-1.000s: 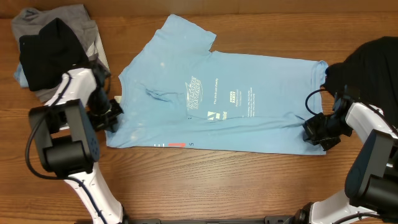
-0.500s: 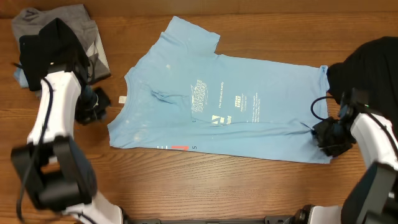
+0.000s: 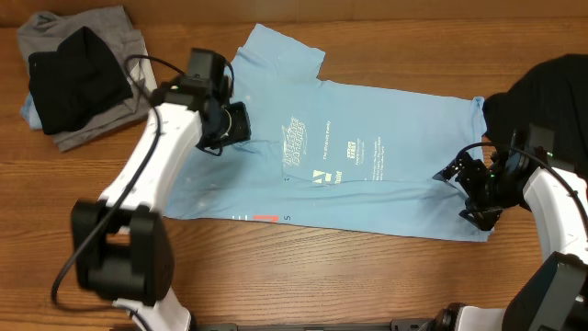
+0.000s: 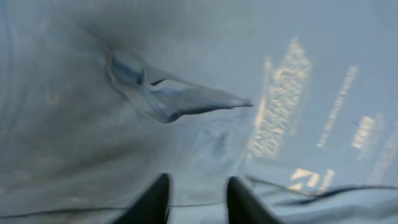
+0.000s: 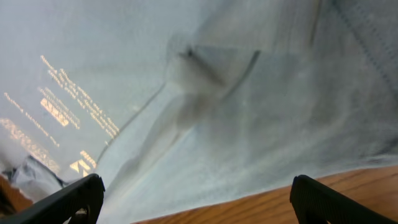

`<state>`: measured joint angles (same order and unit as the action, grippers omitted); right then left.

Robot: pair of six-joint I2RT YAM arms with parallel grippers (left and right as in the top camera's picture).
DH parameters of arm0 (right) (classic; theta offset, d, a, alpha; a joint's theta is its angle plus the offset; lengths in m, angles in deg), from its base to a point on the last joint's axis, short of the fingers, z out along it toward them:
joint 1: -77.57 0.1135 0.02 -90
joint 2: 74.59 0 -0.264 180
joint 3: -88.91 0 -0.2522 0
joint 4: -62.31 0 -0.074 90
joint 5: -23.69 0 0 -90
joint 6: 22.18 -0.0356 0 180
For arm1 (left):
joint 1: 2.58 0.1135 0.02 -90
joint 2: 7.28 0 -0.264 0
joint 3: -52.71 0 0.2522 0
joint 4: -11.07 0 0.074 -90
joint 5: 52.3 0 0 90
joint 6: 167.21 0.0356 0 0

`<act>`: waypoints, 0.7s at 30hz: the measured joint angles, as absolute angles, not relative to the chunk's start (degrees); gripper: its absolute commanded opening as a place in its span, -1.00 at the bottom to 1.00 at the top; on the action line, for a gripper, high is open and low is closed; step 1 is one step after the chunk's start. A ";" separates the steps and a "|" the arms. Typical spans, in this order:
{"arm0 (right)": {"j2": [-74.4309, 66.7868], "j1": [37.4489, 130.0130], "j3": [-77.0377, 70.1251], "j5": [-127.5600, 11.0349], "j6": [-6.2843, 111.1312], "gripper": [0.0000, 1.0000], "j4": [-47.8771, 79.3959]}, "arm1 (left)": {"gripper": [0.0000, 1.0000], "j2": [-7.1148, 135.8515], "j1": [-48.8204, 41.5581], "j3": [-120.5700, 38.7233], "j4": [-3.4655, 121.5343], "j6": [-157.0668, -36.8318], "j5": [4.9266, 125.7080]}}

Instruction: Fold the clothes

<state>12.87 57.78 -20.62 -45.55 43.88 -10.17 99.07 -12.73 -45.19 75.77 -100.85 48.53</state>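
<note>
The light blue T-shirt (image 3: 386, 175) lies spread sideways on the wooden table (image 3: 322, 276), its white print facing up and its collar end at the left. My left gripper (image 3: 237, 123) hovers over the shirt's upper left part. In the left wrist view that gripper (image 4: 199, 180) is narrowly open, with only flat cloth between the fingers, and a raised pucker (image 4: 174, 99) lies just ahead. My right gripper (image 3: 467, 191) stands wide open at the shirt's lower right corner. Its fingers (image 5: 81, 196) straddle the hem (image 5: 249, 180) without holding it.
A plain black shirt (image 3: 542, 92) lies bunched at the right edge, behind my right arm. At the back left there is a pile with a folded grey shirt (image 3: 92, 28) and a black one (image 3: 73, 78) on top.
My left gripper left the shirt's left edge, swung up and right over the shirt and opened a little. My right gripper opened wide and let go of the lower right corner.
</note>
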 measured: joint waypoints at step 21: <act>12.89 57.78 -20.91 -46.23 47.09 0.61 -7.55 | -0.92 111.15 -12.69 -45.16 69.36 -101.27 49.10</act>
